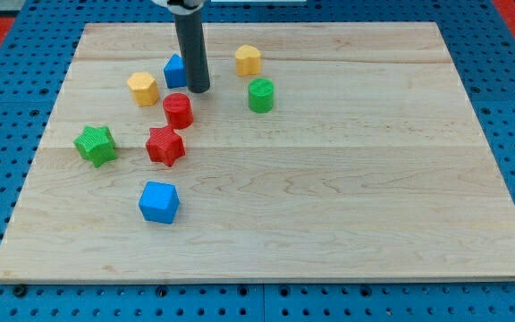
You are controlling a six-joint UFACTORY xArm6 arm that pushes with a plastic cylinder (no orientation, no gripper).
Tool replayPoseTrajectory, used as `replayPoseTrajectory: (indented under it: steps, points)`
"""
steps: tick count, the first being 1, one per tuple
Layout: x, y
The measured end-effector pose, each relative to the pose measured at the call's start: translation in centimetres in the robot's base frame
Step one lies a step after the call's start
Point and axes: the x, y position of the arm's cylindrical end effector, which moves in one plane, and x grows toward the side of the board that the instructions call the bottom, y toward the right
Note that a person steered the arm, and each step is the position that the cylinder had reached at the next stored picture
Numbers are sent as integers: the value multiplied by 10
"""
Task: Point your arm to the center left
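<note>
My dark rod comes down from the view's top, and my tip (198, 89) rests on the wooden board (347, 197) in its upper left part. The tip is just right of a blue block (175, 71) and just above a red cylinder (178, 110). A yellow hexagonal block (142, 88) lies to the tip's left. A red star block (164, 146) and a green star block (95, 145) lie lower left, near the board's centre left.
A yellow heart-shaped block (249, 60) and a green cylinder (260, 95) lie right of the tip. A blue cube (159, 202) sits lower left. Blue pegboard (7, 116) surrounds the board.
</note>
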Motion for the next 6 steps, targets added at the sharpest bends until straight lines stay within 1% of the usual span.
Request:
replayPoseTrajectory:
  steps: [1, 2, 3, 4, 5, 6]
  points:
    - [-32, 10]
    - [-49, 41]
    - [-28, 43]
    - [-53, -6]
    - [-85, -72]
    - [-30, -174]
